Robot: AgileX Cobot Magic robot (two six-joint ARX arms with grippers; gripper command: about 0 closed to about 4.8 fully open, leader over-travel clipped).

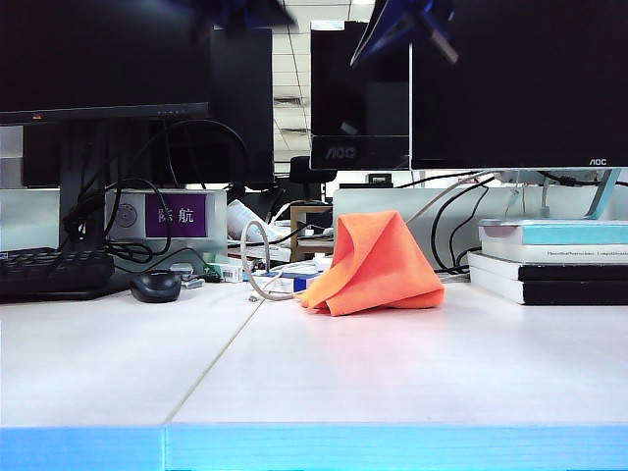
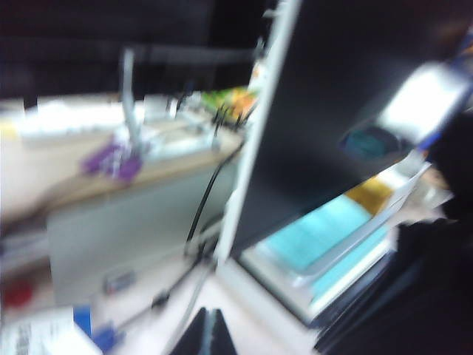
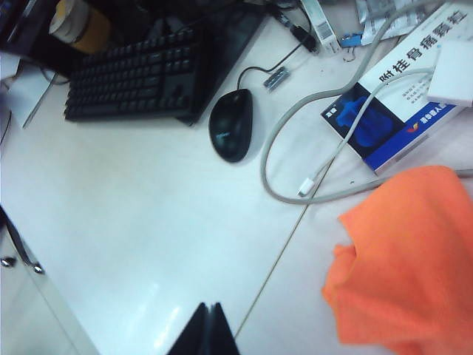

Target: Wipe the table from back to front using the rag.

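The orange rag stands bunched up like a tent at the back of the white table, just right of the seam, with nothing holding it. In the right wrist view the rag lies off to one side of my right gripper, which hovers above the bare table, shut and empty. My left gripper is shut and empty too, high over the table's back edge in a blurred view without the rag. Blurred blue arm parts show at the exterior view's top.
A black keyboard and mouse sit at the back left. A grey cable loops beside a blue box near the rag. Stacked books lie at the back right. Monitors line the back.
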